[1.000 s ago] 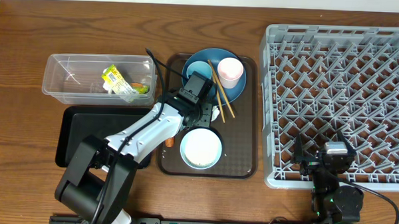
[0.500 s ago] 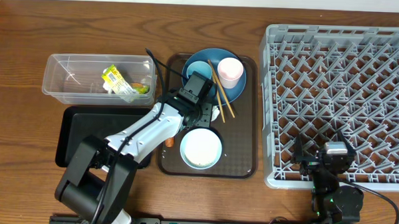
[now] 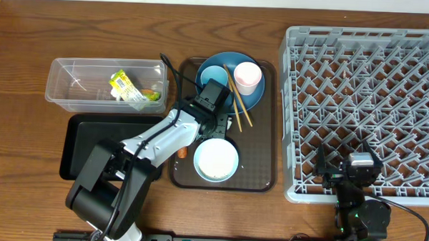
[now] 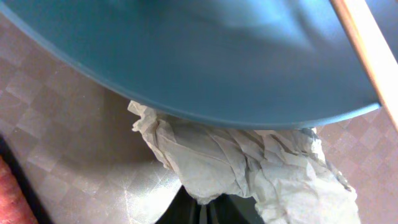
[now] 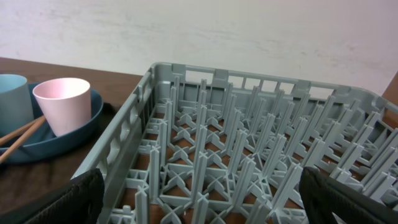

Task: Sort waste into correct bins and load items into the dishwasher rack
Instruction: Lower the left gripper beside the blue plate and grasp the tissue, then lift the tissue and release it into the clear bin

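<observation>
The overhead camera is looking straight down on the whole table (image 3: 31,42) from well above, with the dishwasher rack (image 3: 364,104) filling its 3 o'clock side; the left wrist camera is hanging very close over the rim of the blue plate (image 4: 186,56) and the crumpled paper (image 4: 249,162), taking in little else; the right wrist camera is sitting low at the rack's 6 o'clock edge, facing 12 o'clock across the pegs toward a wall (image 5: 249,31); all three views are sharing the plate.
</observation>
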